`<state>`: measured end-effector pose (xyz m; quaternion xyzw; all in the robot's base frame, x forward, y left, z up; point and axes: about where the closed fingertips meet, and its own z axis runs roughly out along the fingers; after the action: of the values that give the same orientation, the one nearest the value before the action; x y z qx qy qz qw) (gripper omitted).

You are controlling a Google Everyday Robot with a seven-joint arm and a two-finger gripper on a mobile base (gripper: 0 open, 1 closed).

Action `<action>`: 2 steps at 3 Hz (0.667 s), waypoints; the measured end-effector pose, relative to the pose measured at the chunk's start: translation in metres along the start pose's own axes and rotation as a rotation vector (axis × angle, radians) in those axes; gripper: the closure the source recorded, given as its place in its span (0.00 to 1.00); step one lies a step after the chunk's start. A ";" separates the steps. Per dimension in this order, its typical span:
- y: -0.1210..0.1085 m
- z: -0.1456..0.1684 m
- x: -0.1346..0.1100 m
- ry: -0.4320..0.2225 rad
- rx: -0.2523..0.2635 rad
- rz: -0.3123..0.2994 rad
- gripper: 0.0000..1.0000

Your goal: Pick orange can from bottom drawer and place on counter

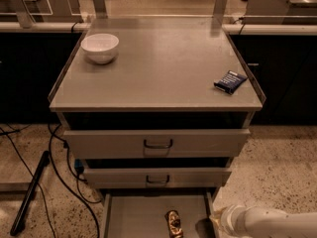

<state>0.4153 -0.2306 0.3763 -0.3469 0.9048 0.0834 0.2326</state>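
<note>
While the robot's white arm reaches in low from the right, its claw (218, 224) sits at the bottom edge, just beside the right wall of the open, narrow grey metal bottom drawer (133, 216); whether the claw is spread or pressed together cannot be told. Near it, the small orange-brown and gold drink can (173, 225) lies on the drawer floor. A clean pick likely means crossing that wall, closing across the can's round body, then lifting clear of the two handled drawers (157, 144) above to the dull-grey metal tabletop (163, 73), between the white bowl (100, 47) and the dark blue flat packet (231, 81).
</note>
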 end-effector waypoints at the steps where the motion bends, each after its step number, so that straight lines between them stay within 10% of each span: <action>1: 0.012 0.037 0.005 -0.043 0.002 0.024 1.00; 2: 0.037 0.081 0.012 -0.064 -0.043 0.048 1.00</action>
<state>0.4117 -0.1847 0.2991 -0.3272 0.9029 0.1193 0.2518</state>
